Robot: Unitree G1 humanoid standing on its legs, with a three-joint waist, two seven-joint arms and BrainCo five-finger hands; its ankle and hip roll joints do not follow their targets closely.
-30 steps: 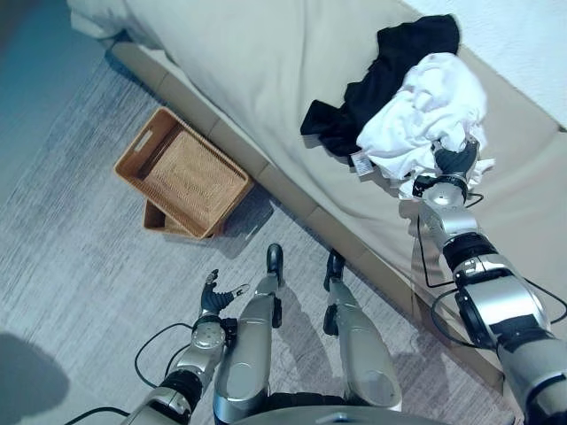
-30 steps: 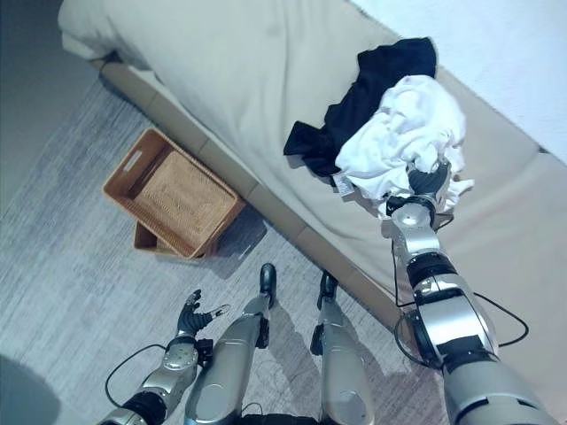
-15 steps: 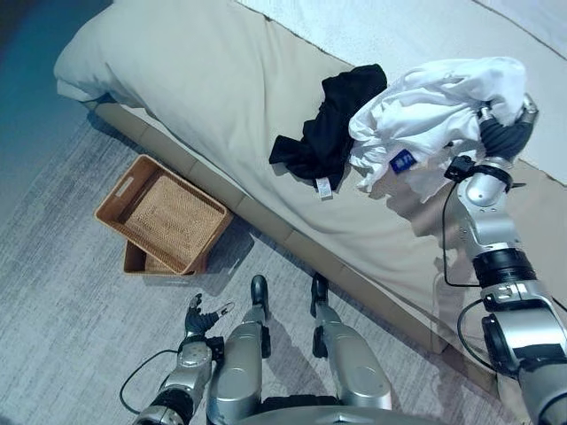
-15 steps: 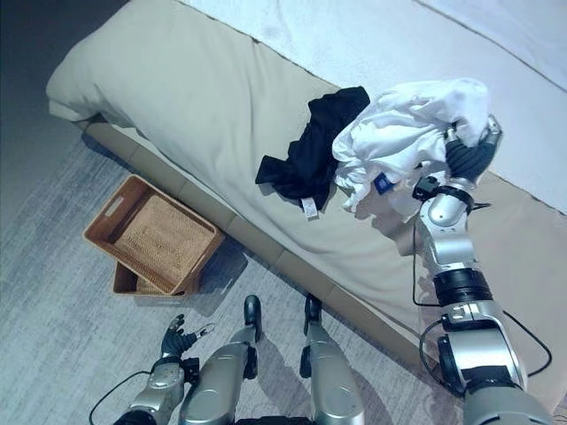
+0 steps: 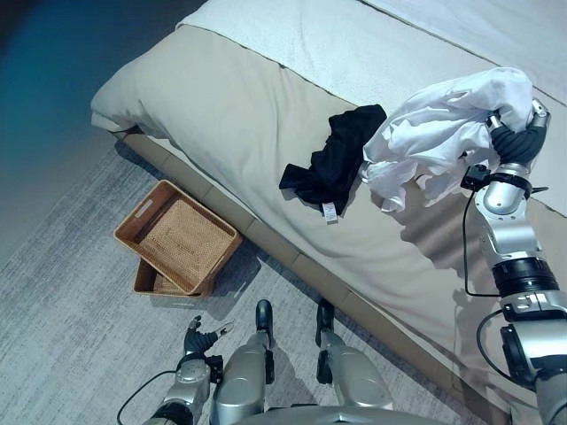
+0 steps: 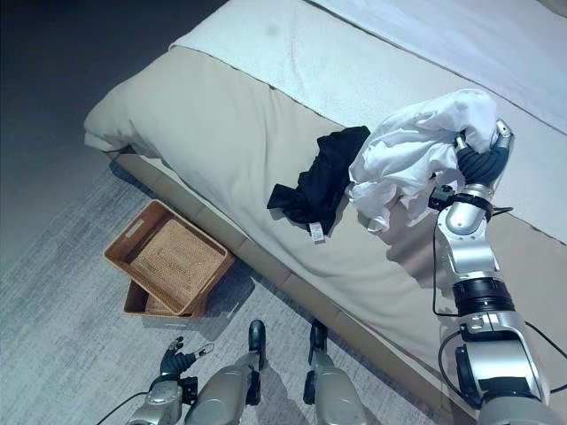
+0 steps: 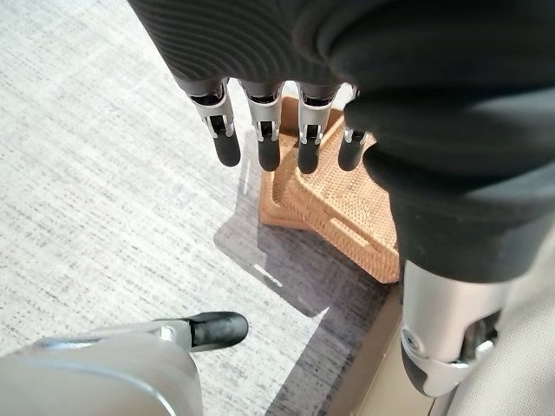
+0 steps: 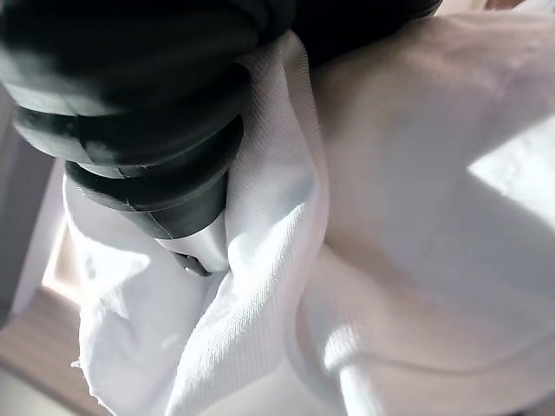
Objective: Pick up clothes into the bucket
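A white garment [image 5: 440,133] hangs bunched in the air above the bed, with my right hand [image 5: 516,140] shut on its top edge. In the right wrist view the white cloth [image 8: 408,217] wraps round the hand's dark cover [image 8: 147,113]. A black garment [image 5: 334,164] lies crumpled on the beige bed cover just left of the white one. The woven brown basket [image 5: 178,239] stands on the floor by the bed's side, far to the left of the right hand. My left hand [image 5: 200,340] hangs low near the floor, open, with its straight fingers [image 7: 260,143] towards the basket [image 7: 334,198].
The bed [image 5: 221,115] runs across the view, its beige cover near and a white blanket [image 5: 354,44] farther back. A second basket sits under the first. Grey carpet [image 5: 71,301] lies in front of the bed.
My right hand has raised the white garment off the bed and off the black one, which now lies uncovered. The camera has shifted, so the whole scene sits differently.
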